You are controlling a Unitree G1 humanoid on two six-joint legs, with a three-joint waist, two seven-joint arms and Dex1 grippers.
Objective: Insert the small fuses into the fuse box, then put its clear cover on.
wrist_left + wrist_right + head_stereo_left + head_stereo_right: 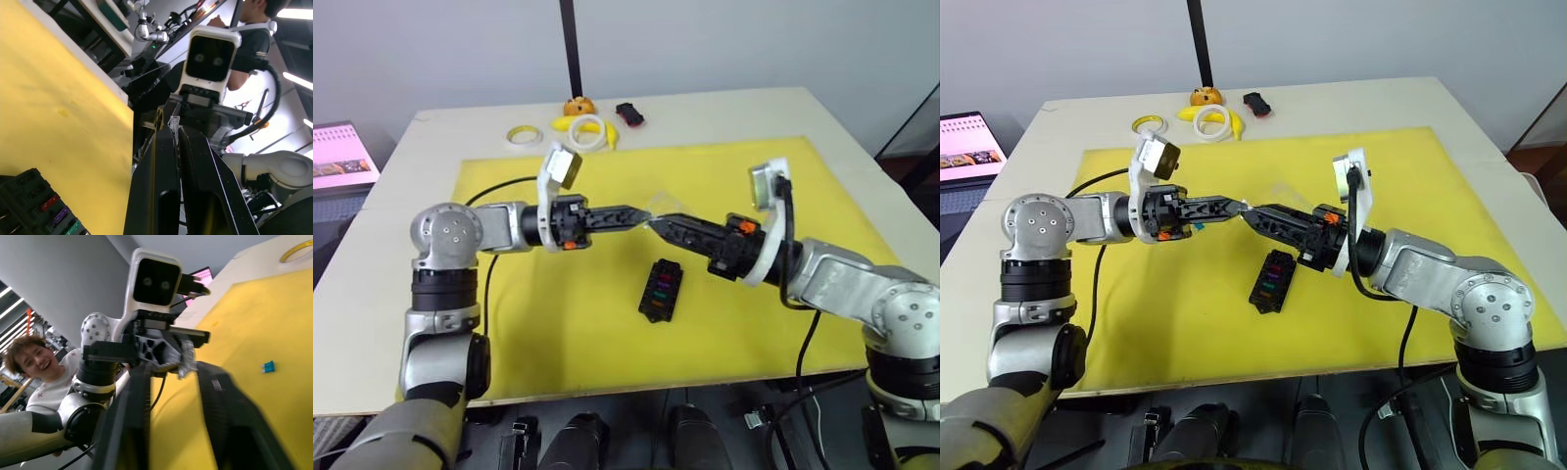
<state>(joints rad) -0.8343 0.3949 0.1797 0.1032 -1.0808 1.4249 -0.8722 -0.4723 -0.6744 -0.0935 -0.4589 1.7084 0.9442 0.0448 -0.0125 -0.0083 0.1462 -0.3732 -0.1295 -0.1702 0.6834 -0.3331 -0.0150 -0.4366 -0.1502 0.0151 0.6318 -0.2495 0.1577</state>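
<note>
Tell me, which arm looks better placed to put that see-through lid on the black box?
Probably the left. The left gripper is shut on the clear cover, held in the air close to the fuse box. The right gripper meets it there, but its fingers are open.

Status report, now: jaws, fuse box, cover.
Left gripper shut on the clear cover, held above the mat. Right gripper open at the cover's edge. Fuse box below, fuses seated, uncovered. One teal fuse loose on the mat.
</note>
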